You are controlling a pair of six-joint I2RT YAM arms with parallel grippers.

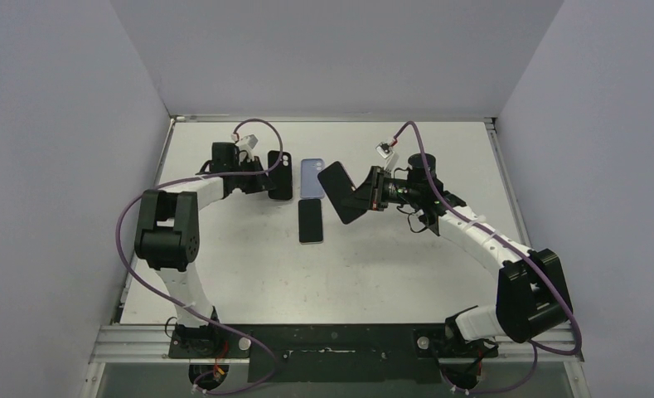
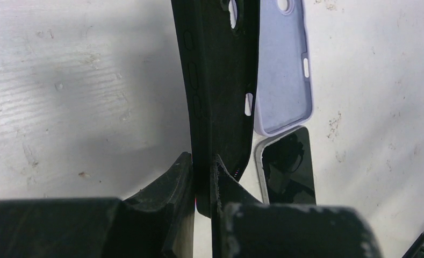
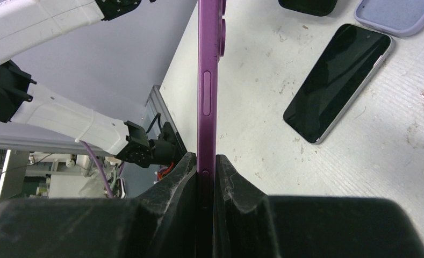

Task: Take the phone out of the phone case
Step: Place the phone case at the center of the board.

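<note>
My left gripper (image 1: 261, 176) is shut on an empty black phone case (image 1: 279, 175) and holds it by its edge at the table's back left; in the left wrist view the black case (image 2: 220, 80) runs up from between my fingertips (image 2: 203, 177). My right gripper (image 1: 366, 192) is shut on a purple phone (image 1: 337, 191), held tilted above the table; in the right wrist view the purple phone (image 3: 208, 80) shows edge-on between my fingertips (image 3: 205, 172). The phone and the black case are apart.
A lilac case (image 1: 312, 179) lies at the back middle, also in the left wrist view (image 2: 282, 64) and the right wrist view (image 3: 397, 13). A silver-edged phone (image 1: 311, 220) lies screen up just in front of it, also seen from both wrists (image 2: 287, 166) (image 3: 338, 80).
</note>
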